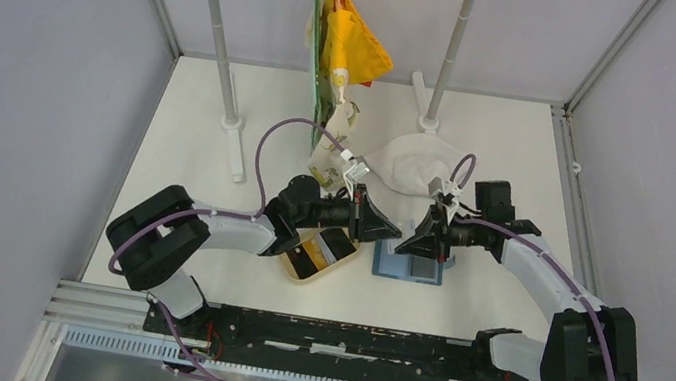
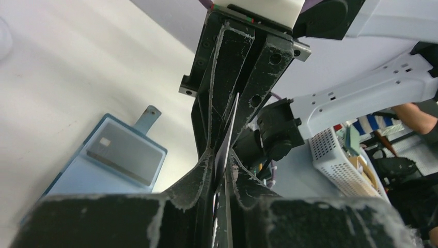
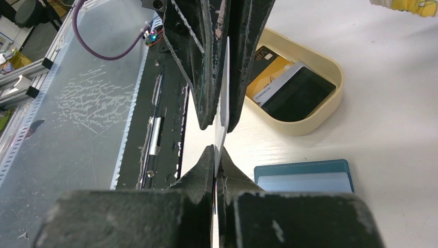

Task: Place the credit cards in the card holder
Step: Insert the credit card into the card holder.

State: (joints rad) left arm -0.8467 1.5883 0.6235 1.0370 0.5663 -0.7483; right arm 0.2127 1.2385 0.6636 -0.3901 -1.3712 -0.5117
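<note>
My two grippers meet tip to tip well above the blue card holder (image 1: pixel 384 263), which lies open on the table. One thin white credit card (image 2: pixel 230 129) (image 3: pixel 223 103) stands edge-on between both pairs of fingers. My right gripper (image 1: pixel 411 239) (image 3: pixel 216 155) is shut on it. The left gripper (image 1: pixel 394 231) (image 2: pixel 223 170) straddles the same card very closely; whether it presses the card I cannot tell. A second, grey-looking card (image 2: pixel 124 152) lies flat on the card holder (image 2: pixel 77 178) (image 3: pixel 304 168).
A tan oval tray (image 1: pixel 293 273) (image 3: pixel 320 121) with a few cards in it sits left of the holder. White cloth (image 1: pixel 413 166) lies behind. A yellow bag (image 1: pixel 350 46) hangs between two poles (image 1: pixel 225 42) (image 1: pixel 450 56).
</note>
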